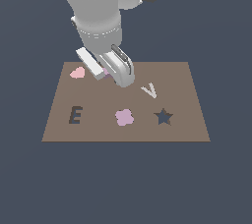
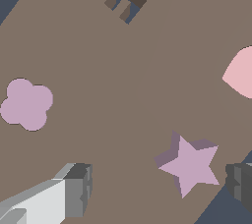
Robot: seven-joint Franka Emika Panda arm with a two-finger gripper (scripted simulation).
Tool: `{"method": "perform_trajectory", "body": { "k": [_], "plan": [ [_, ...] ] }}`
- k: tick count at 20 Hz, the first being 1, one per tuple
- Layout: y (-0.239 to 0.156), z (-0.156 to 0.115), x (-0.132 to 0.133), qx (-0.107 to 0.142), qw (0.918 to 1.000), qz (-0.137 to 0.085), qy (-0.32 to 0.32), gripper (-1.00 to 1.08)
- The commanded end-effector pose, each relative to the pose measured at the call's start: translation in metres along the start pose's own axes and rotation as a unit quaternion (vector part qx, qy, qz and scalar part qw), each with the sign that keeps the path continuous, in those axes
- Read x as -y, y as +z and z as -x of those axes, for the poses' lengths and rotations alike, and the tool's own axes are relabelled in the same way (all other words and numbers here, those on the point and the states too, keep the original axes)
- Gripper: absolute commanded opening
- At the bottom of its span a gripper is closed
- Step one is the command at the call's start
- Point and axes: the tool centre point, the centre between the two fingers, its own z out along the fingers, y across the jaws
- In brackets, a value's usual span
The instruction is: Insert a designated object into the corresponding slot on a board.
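star piece (image 2: 189, 165) | between parted gripper (image 2: 160, 188) fingers, wrist view | mostly hidden by gripper, exterior view

On the board (image 1: 187, 78): E recess (image 1: 75, 115) toward the exterior view's left, flower piece (image 1: 124, 117) mid, star slot (image 1: 163, 117) right. V piece (image 1: 149, 90) behind them. Heart piece (image 1: 77, 73) back left. Star piece (image 2: 189, 164) apparently between the tool's (image 1: 107, 70) fingers.

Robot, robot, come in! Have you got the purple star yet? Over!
Gripper open, fingers either side of purple star, not closed on it. Star lies flat on board. Star slot empty, nothing blocking it. Over.
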Motion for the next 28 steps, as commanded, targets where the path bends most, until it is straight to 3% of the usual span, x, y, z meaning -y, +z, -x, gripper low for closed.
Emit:
{"method": "perform_trajectory", "body": {
  "k": [1, 9, 18, 23, 28],
  "plan": [
    [0.007, 0.001, -0.009, -0.002, 0.9985, -0.001, 0.055, 1.0],
    [0.026, 0.009, -0.031, -0.005, 0.9825, -0.002, 0.186, 1.0],
    [0.038, 0.017, -0.043, -0.007, 0.9631, -0.003, 0.269, 1.0],
    [0.041, 0.019, -0.045, -0.008, 0.958, -0.003, 0.287, 1.0],
    [0.042, 0.019, -0.045, -0.007, 0.9582, -0.003, 0.286, 1.0]
  ]
}}
